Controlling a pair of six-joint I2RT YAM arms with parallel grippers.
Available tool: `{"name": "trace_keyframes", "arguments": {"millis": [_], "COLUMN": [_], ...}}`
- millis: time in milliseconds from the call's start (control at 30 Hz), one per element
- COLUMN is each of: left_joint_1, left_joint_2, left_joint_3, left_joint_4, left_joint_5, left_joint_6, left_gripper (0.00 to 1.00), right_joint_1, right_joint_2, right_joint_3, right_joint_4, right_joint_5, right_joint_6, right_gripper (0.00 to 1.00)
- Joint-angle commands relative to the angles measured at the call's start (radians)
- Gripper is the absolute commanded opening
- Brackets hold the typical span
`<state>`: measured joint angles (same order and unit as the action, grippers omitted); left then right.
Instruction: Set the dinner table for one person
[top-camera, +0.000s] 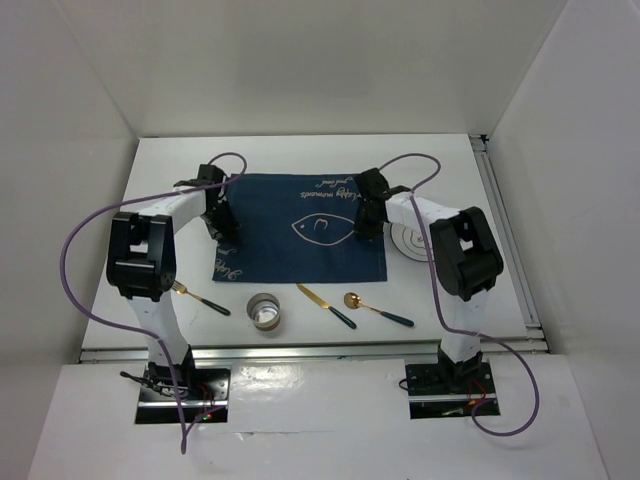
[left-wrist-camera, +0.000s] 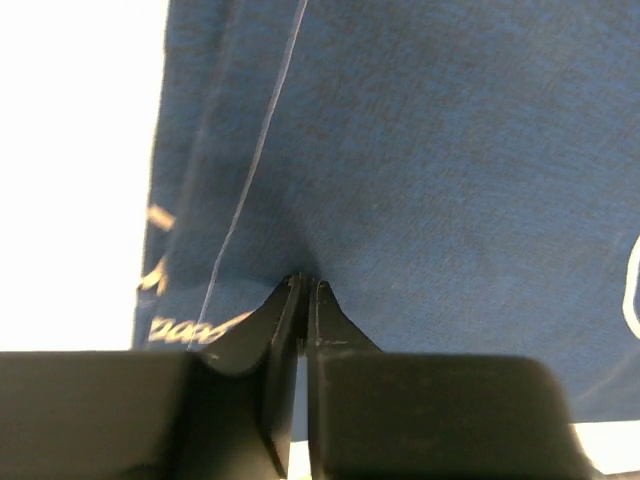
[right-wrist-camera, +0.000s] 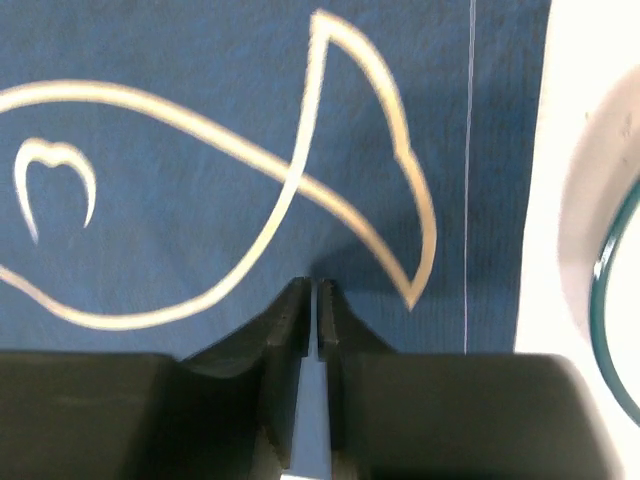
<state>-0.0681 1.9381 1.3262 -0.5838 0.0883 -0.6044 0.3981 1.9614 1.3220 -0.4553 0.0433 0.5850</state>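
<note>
Resting tips on the placemat (top-camera: 300, 245) spread mid dinner table (top-camera: 160, 180), left gripper (left-wrist-camera: 303, 285) and right gripper (right-wrist-camera: 310, 287) show slit-narrow jaws, grip on cloth unclear; plate (top-camera: 408, 240) just right of the mat, fork (top-camera: 200, 298), cup (top-camera: 266, 311), knife (top-camera: 325, 305), spoon (top-camera: 378, 310) nearer.

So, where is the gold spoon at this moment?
In the top view, the gold spoon lies on the white table, right of centre near the front edge, just right of the knife and below the navy placemat.
</note>
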Motion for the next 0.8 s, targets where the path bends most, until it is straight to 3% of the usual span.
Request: {"name": "trace_keyframes", "arguments": {"millis": [0,33,67,100,200,300,367,533,767], "left_joint_1": [-0.006,-0.006,-0.006,-0.006,-0.006,-0.006,0.022,0.094,0.157], "left_joint_2": [-0.105,-0.125,-0.145,-0.186,-0.298,-0.402,-0.505,-0.681,-0.772], "left_joint_3": [0.053,0.08,0.094,0.108,0.133,0.117,0.075,-0.037,-0.108], "left_joint_4": [-0.062,-0.076,-0.1,-0.114,-0.151,-0.163,-0.183,-0.214,-0.214], "left_joint_5": [-0.067,-0.067,-0.067,-0.067,-0.091,-0.114,-0.139,-0.15,-0.141], "left_joint_6": [0.003,0.003,0.003,0.012,0.012,0.012,0.012,-0.015,0.003], "left_gripper": [0.26,0.35,0.39,0.43,0.5,0.64,0.68,0.7,0.7], "right_joint_1": [0.033,0.045,0.06,0.061,0.113,0.212,0.327,0.557,0.688], "right_joint_2": [-0.133,-0.153,-0.191,-0.206,-0.265,-0.32,-0.329,-0.294,-0.171], "right_joint_3": [0.035,0.064,0.083,0.101,0.161,0.161,0.135,0.085,0.074], "right_joint_4": [-0.056,-0.071,-0.086,-0.097,-0.129,-0.119,-0.118,-0.14,-0.115], "right_joint_5": [0.068,0.078,0.087,0.096,0.09,0.018,-0.046,-0.092,-0.065], "right_joint_6": [-0.004,-0.004,-0.014,-0.03,-0.063,-0.12,-0.142,-0.142,-0.123], "right_gripper": [0.22,0.3,0.5,0.57,0.7,0.79,0.88,0.95,0.93]}}
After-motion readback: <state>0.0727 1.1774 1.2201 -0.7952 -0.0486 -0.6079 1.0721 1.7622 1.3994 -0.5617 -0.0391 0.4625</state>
